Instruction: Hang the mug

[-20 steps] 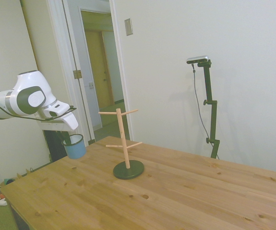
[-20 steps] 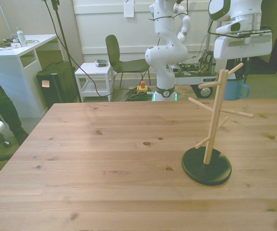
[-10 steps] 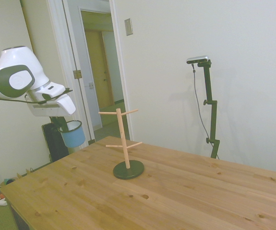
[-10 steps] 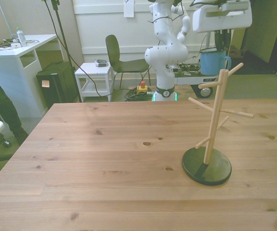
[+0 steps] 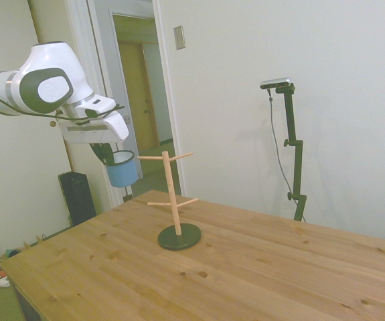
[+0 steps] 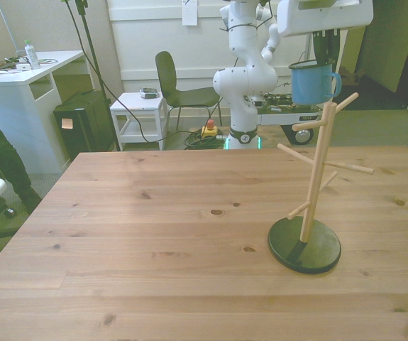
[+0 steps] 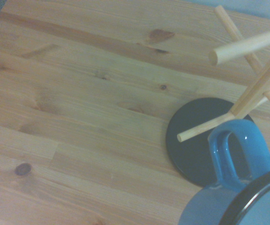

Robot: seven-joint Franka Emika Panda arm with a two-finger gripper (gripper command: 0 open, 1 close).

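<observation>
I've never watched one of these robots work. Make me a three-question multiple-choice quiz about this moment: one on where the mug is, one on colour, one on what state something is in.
1. Where is the mug?
A. Standing on the table
B. In the air beside the top of the peg stand
C. Hanging on a lower peg

2. What colour is the stand's round base?
A. Dark
B. Red
C. White

3. What state is the mug in?
A. Lying tipped over
B. Hooked on a peg
C. Held upright by the gripper

Answers:
1. B: the side view shows it off the table, level with the top pegs.
2. A: the front view shows a dark disc.
3. C: the fingers reach down into it; the pegs are bare.
</observation>
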